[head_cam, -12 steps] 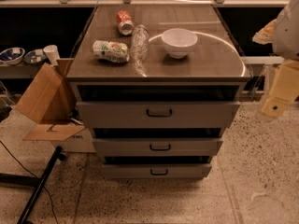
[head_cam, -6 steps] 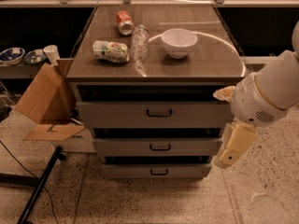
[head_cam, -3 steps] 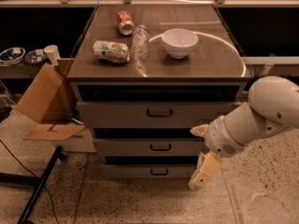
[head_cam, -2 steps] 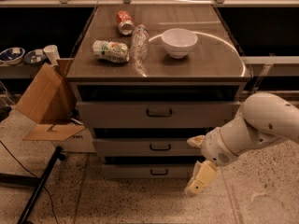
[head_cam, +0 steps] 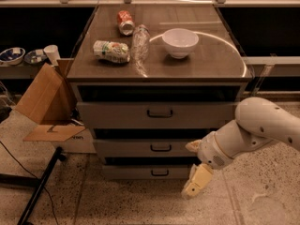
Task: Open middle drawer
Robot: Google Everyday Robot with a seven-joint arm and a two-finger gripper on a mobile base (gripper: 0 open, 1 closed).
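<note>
**Middle drawer shut, gripper low at its right end**

At far left, two small dishes (head_cam: 11,55) and a white cup (head_cam: 50,54) sit on a low shelf; what they hold cannot be made out. Beside them a cardboard box (head_cam: 44,95) leans against the cabinet (head_cam: 211,67) with a flap folded out, and the print on the white carton below it is too faint to read.

On the cabinet top lie a green-and-white can (head_cam: 111,51) on its side, a red can (head_cam: 125,22) behind it and a clear plastic bottle (head_cam: 139,41) between them and a white bowl (head_cam: 179,42). The bowl's inside shows plain white. None of the labels can be read.

The middle drawer (head_cam: 126,148) is the second of three grey fronts, closed, its black handle (head_cam: 161,148) at centre.

The gripper (head_cam: 190,169) hangs right of that handle, in front of the lower drawers, its fingers (head_cam: 197,182) spread apart with nothing between them.
</note>
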